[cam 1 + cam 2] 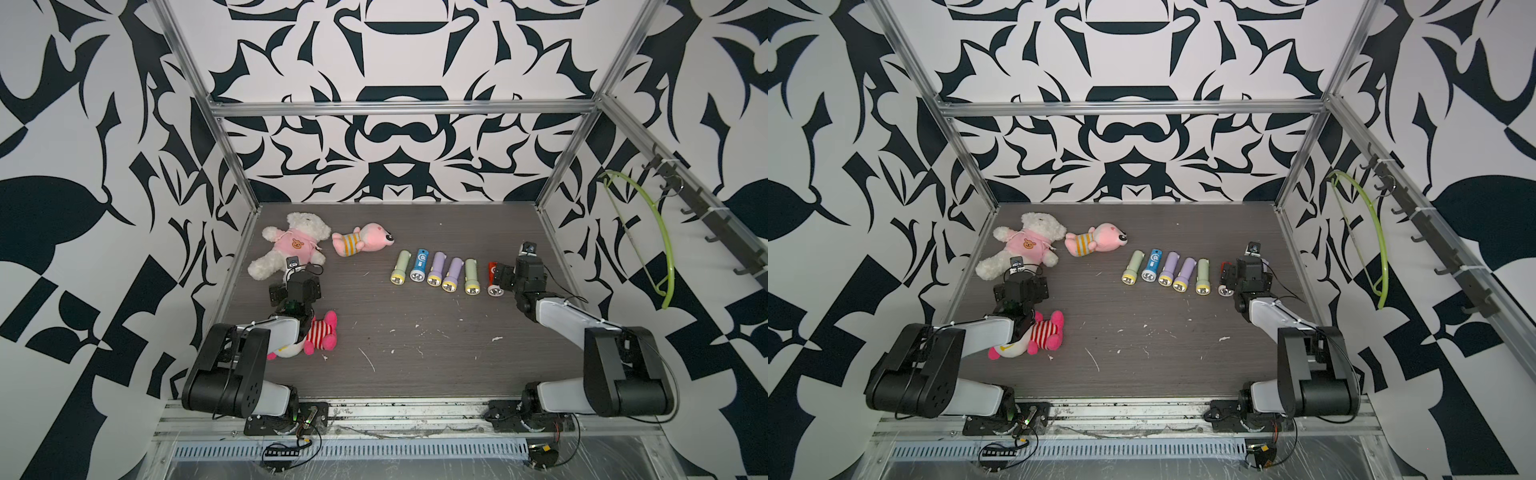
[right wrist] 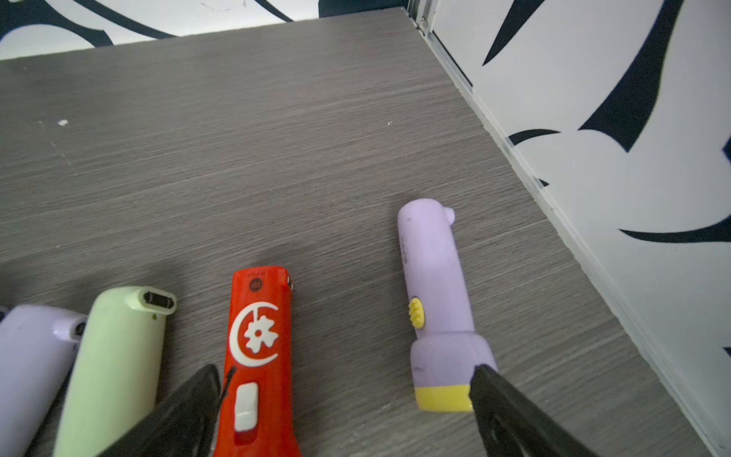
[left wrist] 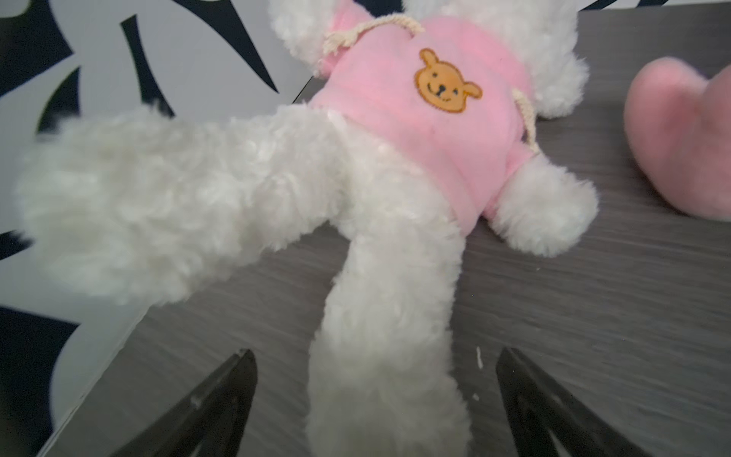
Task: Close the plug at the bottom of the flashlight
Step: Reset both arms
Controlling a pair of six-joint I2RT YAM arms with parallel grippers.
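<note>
**Wide open, nothing held**

The right pincer (image 2: 346, 372) hangs empty, spread wide over the table (image 2: 277, 138). The red flashlight (image 2: 259, 348) lies between its fingers, and the lilac flashlight (image 2: 439, 300) lies by the outer one. The pale green flashlight (image 2: 118, 356) alongside shows an uncovered tail socket. The left pincer (image 3: 375, 352), equally wide and empty, flanks the leg of a white teddy bear (image 3: 415, 130).

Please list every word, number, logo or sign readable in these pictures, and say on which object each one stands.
No word or number can be read.
Red plastic flashlight: white crescent with flower, no letters; small round dark stamp, too blurred.
Purple flashlight nearest the side wall: faint marks along its side, illegible.
Blue flashlight: white marks, too small.
Pink sweater of white plush bear: orange bear-face patch, no text.
</note>
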